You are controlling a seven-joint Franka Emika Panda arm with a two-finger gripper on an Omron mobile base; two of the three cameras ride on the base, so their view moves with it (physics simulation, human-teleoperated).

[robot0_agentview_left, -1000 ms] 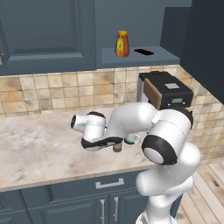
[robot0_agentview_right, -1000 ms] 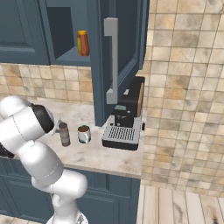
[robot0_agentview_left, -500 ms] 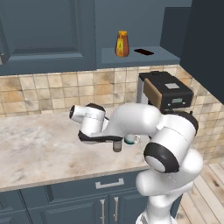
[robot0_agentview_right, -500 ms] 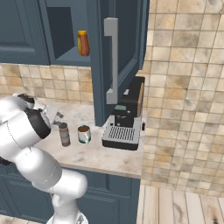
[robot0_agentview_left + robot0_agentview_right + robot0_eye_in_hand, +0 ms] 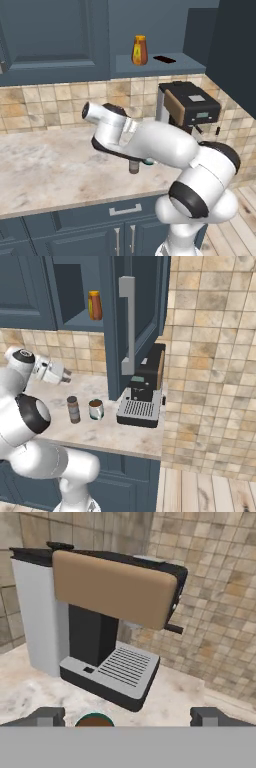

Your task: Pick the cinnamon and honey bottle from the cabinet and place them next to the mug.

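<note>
The cinnamon (image 5: 73, 409), a brown jar with a grey cap, stands on the counter just left of the pale mug (image 5: 96, 409) of dark liquid. My gripper (image 5: 66, 376) hovers above and left of the jar, open and holding nothing. In the hand view my gripper (image 5: 128, 717) has its fingertips (image 5: 47, 716) wide apart, with the mug (image 5: 95, 720) rim low between them. The amber honey bottle (image 5: 139, 50) stands in the cabinet's (image 5: 55, 35) open shelf niche, also seen as the honey bottle (image 5: 94, 305) from the right. My arm hides only the upper part of the cinnamon (image 5: 134, 166) in the left view.
A black and brown coffee machine (image 5: 142, 391) stands right of the mug, close to the tiled wall. The open cabinet door (image 5: 132, 321) hangs above it. A flat black item (image 5: 164, 59) lies on the shelf beside the honey. The marble counter (image 5: 45, 170) stretches left.
The hand has risen from just above the cinnamon jar and now points toward the coffee machine. The jar stays standing beside the mug.
</note>
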